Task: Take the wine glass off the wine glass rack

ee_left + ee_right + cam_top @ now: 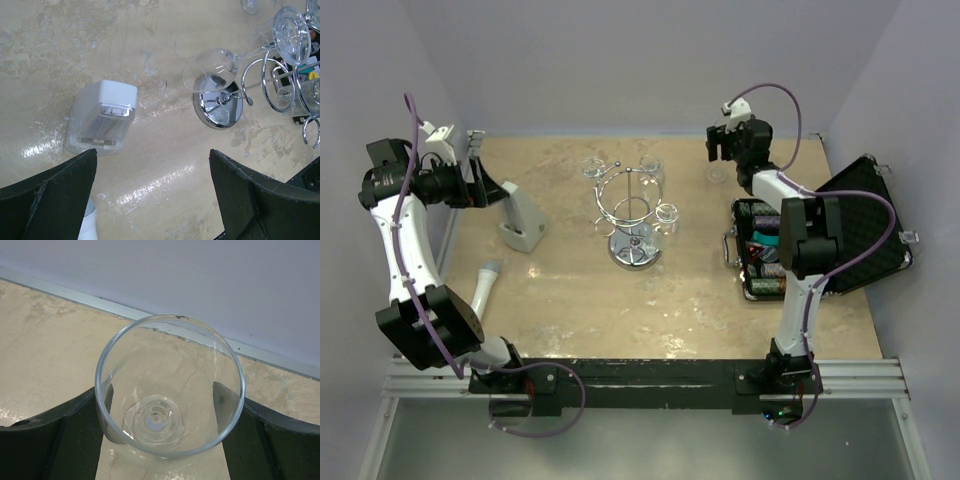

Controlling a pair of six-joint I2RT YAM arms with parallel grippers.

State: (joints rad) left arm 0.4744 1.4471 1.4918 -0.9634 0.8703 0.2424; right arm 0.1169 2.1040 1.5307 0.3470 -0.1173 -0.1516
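Glass: one glass [160,415] is already clear of the rack [631,210]. It sits upright, mouth up, between the black fingers [65,440] of the right gripper [161,390].
Place: in the top view the glass is at 2 o'clock from the rack, well apart from it and near the back wall [200,280].
Right grip: the fingers sit at 3 and 9 o'clock on the bowl and seem to press on it, so I judge it pinched.
Left gripper: the left gripper [152,165] is at 9 o'clock from the rack, with fingers spread wide and nothing between them.
Done: unhooking and carrying the glass away look finished.
Left: I cannot tell whether the foot rests on the table [570,300] or hangs just above it. If it hangs, lowering and letting go remain.
Look: the glass is clear and thin-walled with a round rim. The foot shows through the bowl as rings. I see no chips.
Rack: the chrome rack stands upright at mid-table. Other glasses [667,215] hang upside down at 11, 1 and 3 o'clock.
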